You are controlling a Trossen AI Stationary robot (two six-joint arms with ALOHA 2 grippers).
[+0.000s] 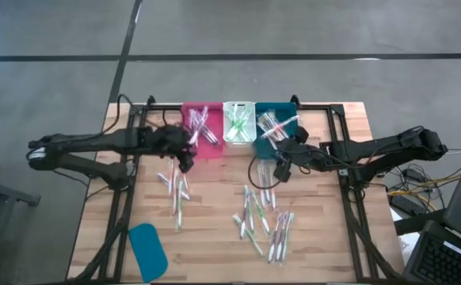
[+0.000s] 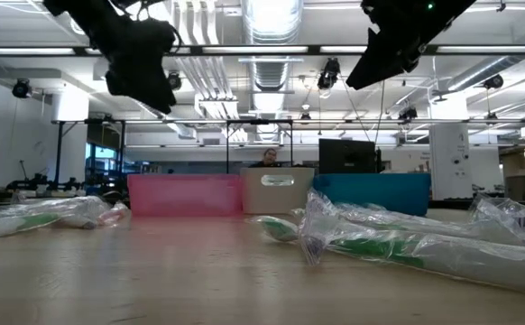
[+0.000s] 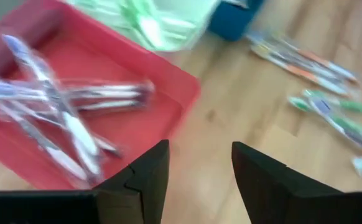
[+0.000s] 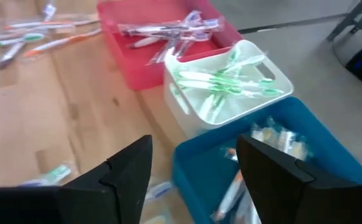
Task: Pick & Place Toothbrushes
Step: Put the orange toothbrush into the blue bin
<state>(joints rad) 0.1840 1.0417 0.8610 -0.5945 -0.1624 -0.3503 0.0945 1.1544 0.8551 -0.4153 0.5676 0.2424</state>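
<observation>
Three bins stand in a row at the table's far edge: a pink bin holding purple toothbrushes, a white bin holding green ones, and a teal bin holding orange ones. Loose toothbrushes lie on the wood in a left cluster and a right cluster. My left gripper hovers open by the pink bin's near edge, nothing between its fingers. My right gripper hovers open near the teal bin, empty.
A flat teal lid lies near the front left corner. Black frame rails run along both sides of the wooden table. Wrapped toothbrushes lie close before the low camera. A person sits at a desk beyond the table.
</observation>
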